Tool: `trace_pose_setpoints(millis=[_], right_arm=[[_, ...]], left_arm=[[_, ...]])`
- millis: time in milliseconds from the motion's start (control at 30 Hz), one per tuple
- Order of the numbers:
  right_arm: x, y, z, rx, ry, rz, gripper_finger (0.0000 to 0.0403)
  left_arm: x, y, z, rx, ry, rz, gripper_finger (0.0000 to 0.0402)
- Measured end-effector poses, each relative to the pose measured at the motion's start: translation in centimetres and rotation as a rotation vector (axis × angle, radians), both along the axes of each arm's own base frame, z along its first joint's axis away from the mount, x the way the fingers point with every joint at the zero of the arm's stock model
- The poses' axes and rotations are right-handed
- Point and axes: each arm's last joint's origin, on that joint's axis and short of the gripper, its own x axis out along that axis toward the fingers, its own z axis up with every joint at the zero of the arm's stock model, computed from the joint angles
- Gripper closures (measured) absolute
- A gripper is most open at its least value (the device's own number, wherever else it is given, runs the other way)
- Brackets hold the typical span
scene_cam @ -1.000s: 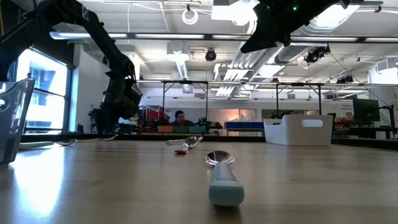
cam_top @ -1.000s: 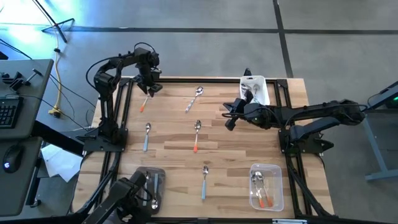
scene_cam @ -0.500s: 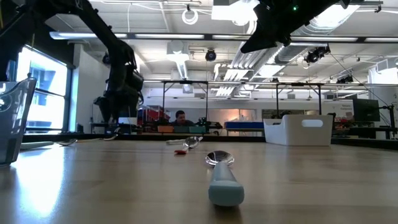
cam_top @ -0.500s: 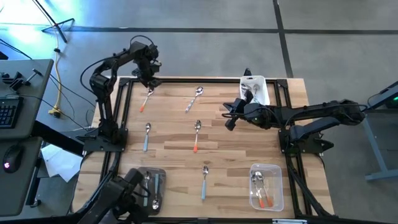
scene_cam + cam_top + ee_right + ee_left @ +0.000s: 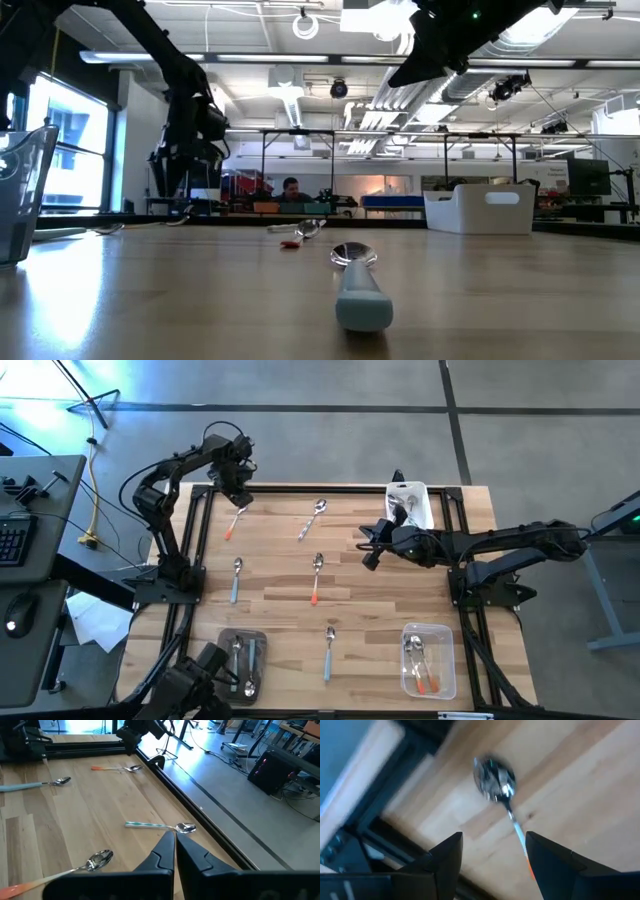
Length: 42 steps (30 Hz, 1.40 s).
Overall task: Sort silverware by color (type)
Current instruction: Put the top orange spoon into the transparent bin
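your left end effector (image 5: pixel 237 491) hung partly open and empty right over the orange-handled spoon (image 5: pixel 234 520), whose bowl sat just under the fingers while its handle ran away from them toward the tabletop (image 5: pixel 280 600) middle; this arm was far nearer than your right end effector (image 5: pixel 366 547), shut on nothing. well apart from both, the clear tub (image 5: pixel 428 660), grey tub (image 5: pixel 240 662) and white tub (image 5: pixel 412 503) each held spoons.

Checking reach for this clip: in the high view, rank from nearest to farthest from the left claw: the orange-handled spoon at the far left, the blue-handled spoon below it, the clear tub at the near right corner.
1. Orange-handled spoon, directly under the open left claw, far left.
2. Blue-handled spoon, left side, mid-table.
3. Clear tub, near right corner, farthest.
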Motion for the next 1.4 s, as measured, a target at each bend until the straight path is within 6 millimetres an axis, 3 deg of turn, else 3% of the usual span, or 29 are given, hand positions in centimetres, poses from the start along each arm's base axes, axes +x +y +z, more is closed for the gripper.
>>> trace_pose_setpoints(millis=[233,567,767,1033,1400], right_arm=[[0.0,0.0,0.0,-0.001,0.0,0.001,0.0403],[0.1,0.0,0.1,0.001,-0.016,0.0,0.0403],[0.1,0.0,0.1,0.001,-0.016,0.0,0.0403],[0.1,0.0,0.1,0.0,-0.016,0.0,0.0403],[0.1,0.0,0.1,0.001,-0.016,0.0,0.0403]], left_arm=[[0.8,0.5,-0.9,0.036,-0.021,0.021,0.0192],[-0.3,2.5,-2.1,-0.02,-0.153,0.148,0.0159],[-1.0,3.4,-3.5,-0.022,-0.15,0.176,0.016],[-1.3,4.1,-3.9,-0.027,-0.174,0.194,0.0181],[-1.3,4.1,-3.9,-0.054,-0.243,0.158,0.026]])
